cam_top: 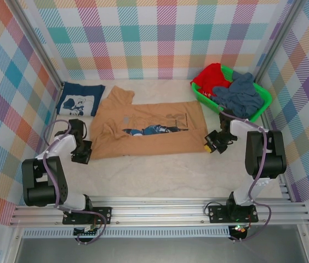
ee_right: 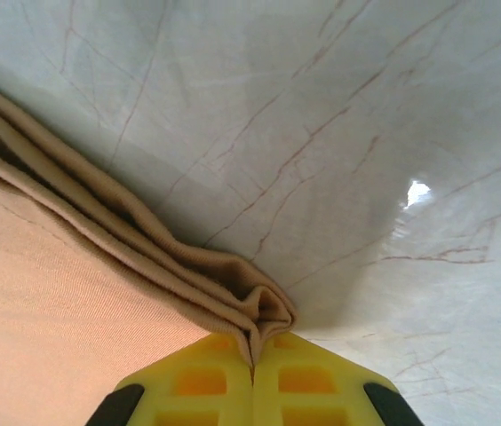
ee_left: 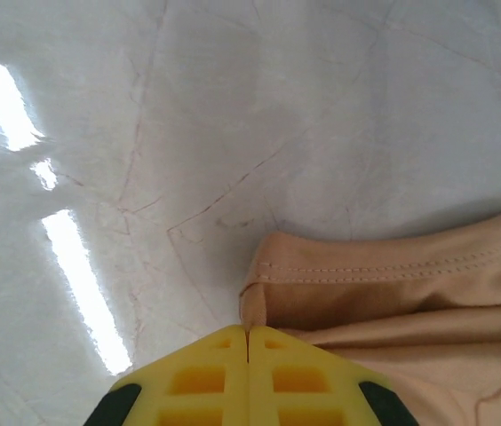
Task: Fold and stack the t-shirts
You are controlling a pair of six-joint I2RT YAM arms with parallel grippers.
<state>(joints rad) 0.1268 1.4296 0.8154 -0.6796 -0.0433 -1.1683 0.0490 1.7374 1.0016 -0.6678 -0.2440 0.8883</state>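
2 neighbours flank the tan tee (cam_top: 143, 129): folded navy tee (cam_top: 79, 99), green basket (cam_top: 205, 100).

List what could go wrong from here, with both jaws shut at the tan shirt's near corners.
1. The left jaws seem to bite only the very hem corner of the tan-orange t-shirt, so it may slip out on lifting.
2. The right jaws pinch a bunched wad of layers. One layer could pull free and skew the fold.
3. The flaps folded over the top leave a gap showing the blue print, and lifting may spill them open.
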